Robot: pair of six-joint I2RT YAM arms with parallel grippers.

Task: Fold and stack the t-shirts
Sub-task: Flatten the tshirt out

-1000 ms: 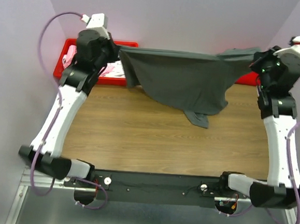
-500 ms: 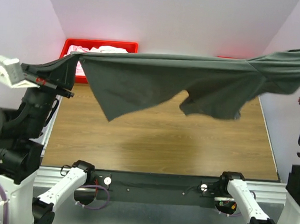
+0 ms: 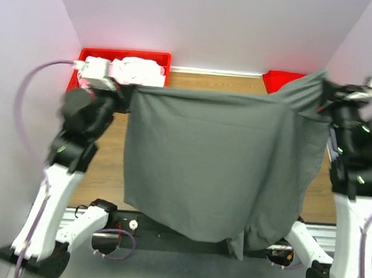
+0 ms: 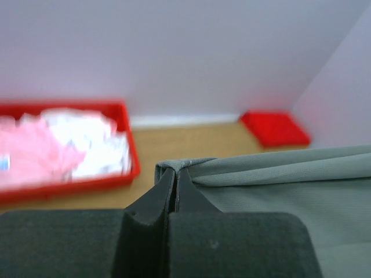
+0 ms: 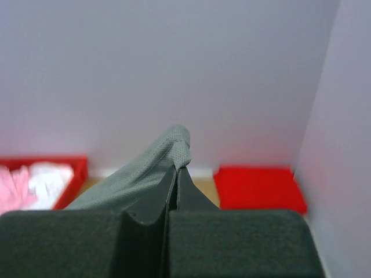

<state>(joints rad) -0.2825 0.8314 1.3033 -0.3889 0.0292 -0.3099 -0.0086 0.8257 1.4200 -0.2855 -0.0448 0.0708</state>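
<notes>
Left gripper (image 4: pixel 175 174) is clamped shut on one top corner of the dark grey t-shirt (image 3: pixel 216 161), above the front edge of the red bin (image 3: pixel 125 52), and the right gripper (image 5: pixel 177 171) is pinched on the opposite top corner, far to that bin's right. Stretched between them, the shirt hangs raised as a broad sheet, hiding much of the worktop (image 3: pixel 104 158) in the top view. Pale pink and white t-shirts (image 3: pixel 136 69) lie heaped inside the bin, while the bright red t-shirt (image 3: pixel 281 79) lies by the back wall, well to the bin's right.
</notes>
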